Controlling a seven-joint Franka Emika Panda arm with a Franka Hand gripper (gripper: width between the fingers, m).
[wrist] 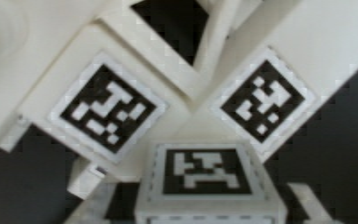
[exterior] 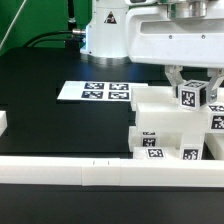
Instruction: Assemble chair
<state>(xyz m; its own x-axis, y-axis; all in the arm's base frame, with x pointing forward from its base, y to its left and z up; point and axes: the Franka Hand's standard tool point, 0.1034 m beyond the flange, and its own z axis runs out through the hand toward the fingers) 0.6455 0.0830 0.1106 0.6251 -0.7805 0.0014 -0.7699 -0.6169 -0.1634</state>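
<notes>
Exterior view: the marker board [exterior: 95,92] lies flat on the black table [exterior: 45,125], and everything else is placed from it. To the exterior view's right of the marker board, and nearer the camera, stands the chair [exterior: 162,125]. It is not yet whole, only a stack of white blocky parts with square black-and-white tags on their front faces. Above that stack, also to the right of the marker board, the gripper [exterior: 190,92] hangs from the white arm. Its two fingers slant inward and pinch a small tagged post [exterior: 190,98] between them. The post sits just above the top of the stack; I cannot tell whether it touches the part below.

Behind the marker board rises the robot's white base [exterior: 108,30]. In front of the marker board, along the near edge of the table, runs a long white rail [exterior: 60,172]. The lowest chair parts stand just behind its right stretch. Far to the exterior view's left of the marker board, a bit of another white piece [exterior: 3,122] shows at the picture's edge.

The wrist view is close and blurred. It shows the post [wrist: 202,172] with its tag facing the camera. Beyond it are two tilted tagged faces [wrist: 105,105] [wrist: 265,95] of the chair parts, with black table in the gap between them.
</notes>
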